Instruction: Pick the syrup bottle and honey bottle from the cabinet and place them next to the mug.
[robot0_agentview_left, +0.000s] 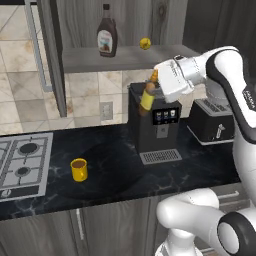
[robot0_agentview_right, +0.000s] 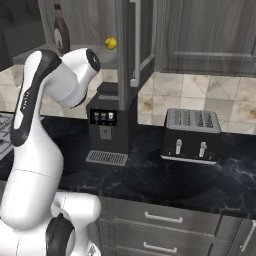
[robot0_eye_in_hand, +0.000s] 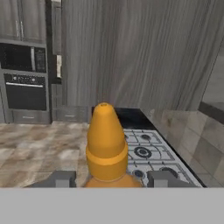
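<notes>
The honey bottle (robot0_agentview_left: 147, 98), amber with an orange pointed cap, hangs tilted in the air below the cabinet shelf (robot0_agentview_left: 125, 58) and in front of the coffee machine. My gripper (robot0_agentview_left: 153, 86) is shut on it near its neck. In the hand view the orange cap of the honey bottle (robot0_eye_in_hand: 106, 146) rises between my two fingertips (robot0_eye_in_hand: 59, 179). The dark brown syrup bottle (robot0_agentview_left: 106, 37) stands upright on the shelf at the left; it is in full view in the left base view. The yellow mug (robot0_agentview_left: 79, 169) sits on the dark counter, well left of and below the gripper.
A small yellow ball (robot0_agentview_left: 145, 43) lies on the shelf right of the syrup bottle. A black coffee machine (robot0_agentview_left: 155, 125) and a black toaster (robot0_agentview_left: 210, 122) stand at the back of the counter. A gas stove (robot0_agentview_left: 22, 162) is at the left. An open cabinet door (robot0_agentview_right: 131, 45) hangs nearby.
</notes>
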